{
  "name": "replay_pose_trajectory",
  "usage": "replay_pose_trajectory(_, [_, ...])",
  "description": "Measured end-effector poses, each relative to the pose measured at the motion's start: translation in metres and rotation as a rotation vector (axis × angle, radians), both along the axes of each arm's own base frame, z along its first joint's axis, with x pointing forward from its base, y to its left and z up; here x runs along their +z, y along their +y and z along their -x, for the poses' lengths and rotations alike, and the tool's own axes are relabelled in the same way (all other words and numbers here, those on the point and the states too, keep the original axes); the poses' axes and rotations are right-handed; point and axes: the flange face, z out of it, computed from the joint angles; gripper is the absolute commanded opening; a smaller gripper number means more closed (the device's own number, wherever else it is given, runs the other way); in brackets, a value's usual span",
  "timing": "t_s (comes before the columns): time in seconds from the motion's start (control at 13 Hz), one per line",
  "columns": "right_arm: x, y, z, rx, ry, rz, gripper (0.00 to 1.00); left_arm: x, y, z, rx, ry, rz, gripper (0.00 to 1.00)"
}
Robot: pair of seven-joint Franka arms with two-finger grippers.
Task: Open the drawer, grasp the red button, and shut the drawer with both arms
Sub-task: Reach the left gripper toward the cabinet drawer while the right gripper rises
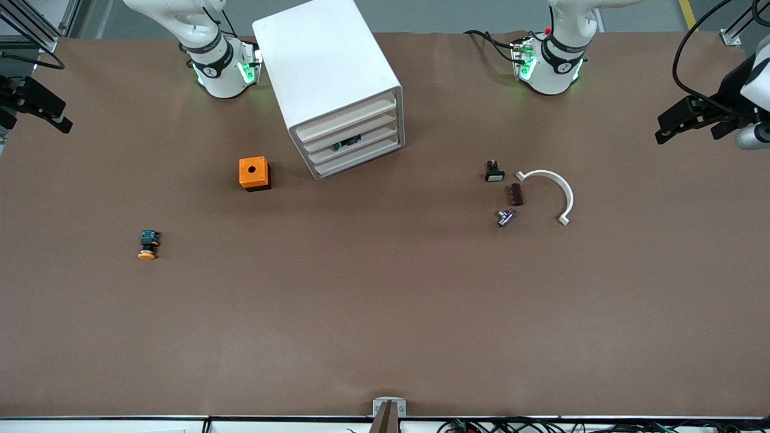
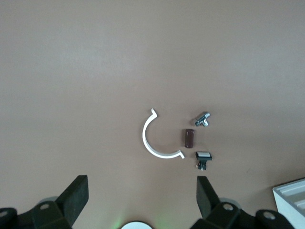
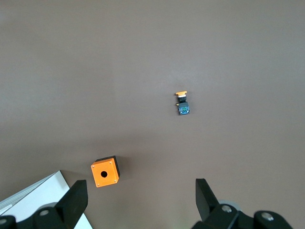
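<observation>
The white drawer cabinet (image 1: 328, 72) stands between the arms' bases, its several drawers (image 1: 352, 141) all pushed in. A small dark thing with a bluish bit (image 1: 347, 143) shows at the front of one lower drawer; no red cap is visible, so I cannot tell whether it is the button. My left gripper (image 1: 686, 126) hangs open and empty in the air over the left arm's end of the table; it also shows in the left wrist view (image 2: 143, 183). My right gripper (image 1: 36, 114) hangs open and empty over the right arm's end (image 3: 141, 187).
An orange box with a hole (image 1: 254, 173) sits beside the cabinet. A yellow-orange capped button (image 1: 147, 245) lies nearer the camera. Toward the left arm's end lie a white-faced black button (image 1: 494, 172), a brown block (image 1: 516, 195), a silver part (image 1: 505, 217) and a white curved piece (image 1: 569, 193).
</observation>
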Motion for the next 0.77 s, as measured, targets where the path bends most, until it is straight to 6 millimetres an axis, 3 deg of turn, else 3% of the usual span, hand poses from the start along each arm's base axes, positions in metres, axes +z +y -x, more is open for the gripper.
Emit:
replay_pose_trajectory(0.46, [-0.001, 0.000, 0.000, 0.000, 0.002, 0.000, 1.00, -0.004, 0.005, -0.006, 0.007, 0.008, -0.025, 1.00])
replay_pose_trajectory(0.62, [-0.004, 0.002, -0.003, 0.004, 0.009, -0.001, 1.00, -0.030, 0.004, -0.026, 0.003, 0.037, -0.021, 1.00])
replay_pose_trajectory(0.77, [-0.011, 0.017, -0.008, 0.032, 0.023, -0.003, 1.00, -0.066, 0.003, -0.062, 0.026, 0.070, -0.013, 1.00])
